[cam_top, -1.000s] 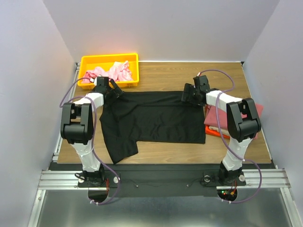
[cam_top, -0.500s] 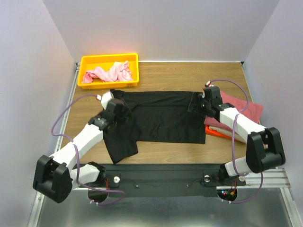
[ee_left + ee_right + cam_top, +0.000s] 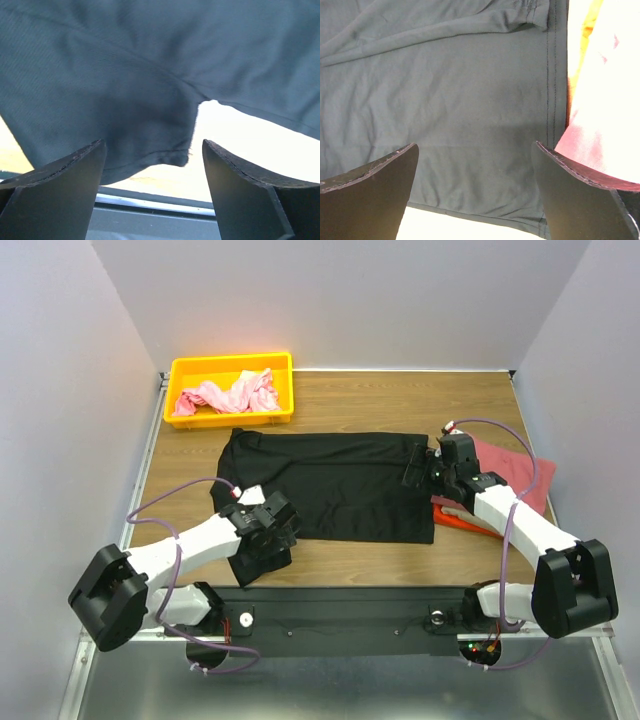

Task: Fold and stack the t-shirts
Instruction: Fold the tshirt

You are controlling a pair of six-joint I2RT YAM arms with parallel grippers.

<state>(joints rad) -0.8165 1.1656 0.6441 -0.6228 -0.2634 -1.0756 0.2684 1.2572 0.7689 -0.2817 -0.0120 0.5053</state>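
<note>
The black t-shirt [image 3: 340, 485] lies spread flat on the wooden table [image 3: 390, 400], and both grippers hang over its edges without gripping it. The left gripper [image 3: 278, 532] is low over the sleeve [image 3: 255, 558] at the shirt's near-left corner. In the left wrist view its two fingers [image 3: 65, 190] stand well apart with nothing pinched between them. Just ahead of them lies the dark sleeve cloth [image 3: 125, 100], with its hem between the fingers, and ahead to the right is the notch where the sleeve meets the body. Bright bare table shows past that. The right gripper [image 3: 416, 466] is over the shirt's right-hand hem, and its fingers [image 3: 370, 195] are also spread wide and hold nothing. The right wrist view shows smooth black cloth [image 3: 470, 90] filling the gap between the fingers, with the stitched hem running just inside the right finger. Directly beyond that hem, beside and partly under the right gripper's arm, sits a pile of three more tees. A dusty rose-red t-shirt [image 3: 522, 472] lies on top of a beige one and an orange t-shirt [image 3: 462, 521], whose edge peeks out on the near side, touching or nearly touching the black shirt's corner. The pile is washed out in the wrist picture, so its folds cannot be judged there. Far beyond the left gripper, past the black shirt's collar end, a yellow bin [image 3: 181, 370] sits at the table's back-left corner. A light pink t-shirt [image 3: 232, 394] lies crumpled inside it.
</note>
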